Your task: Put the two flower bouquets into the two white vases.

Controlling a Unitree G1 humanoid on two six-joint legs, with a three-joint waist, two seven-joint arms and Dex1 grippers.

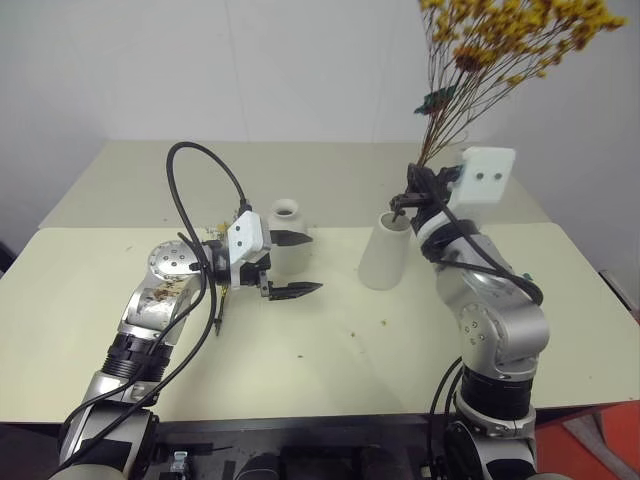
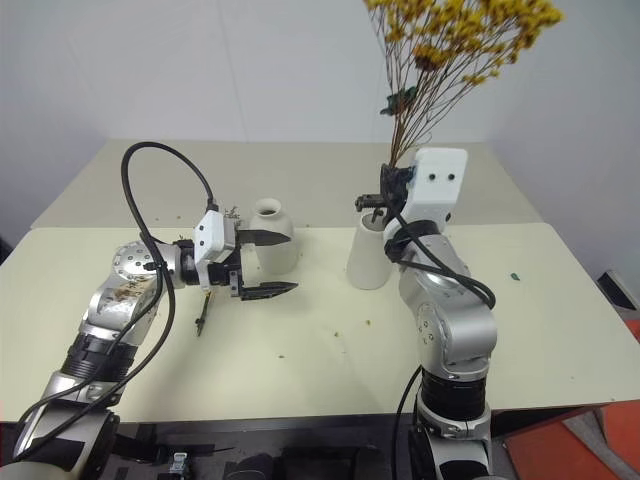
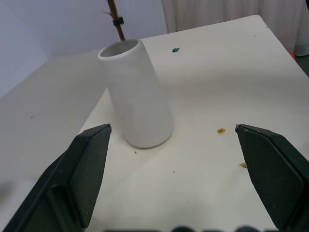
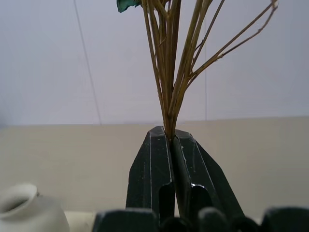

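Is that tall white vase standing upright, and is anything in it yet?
Upright on the table. The wide vase holds nothing yet: the yellow bouquet is clamped in the right gripper by its rim.

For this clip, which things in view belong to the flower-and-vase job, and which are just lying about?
Belongs to the job:
- yellow bouquet, stems clamped in the right gripper
- wide-mouthed vase
- narrow-necked vase
- left gripper, fingers open, holding nothing

Just lying about:
- small crumbs shed on the table
- a green scrap on the table
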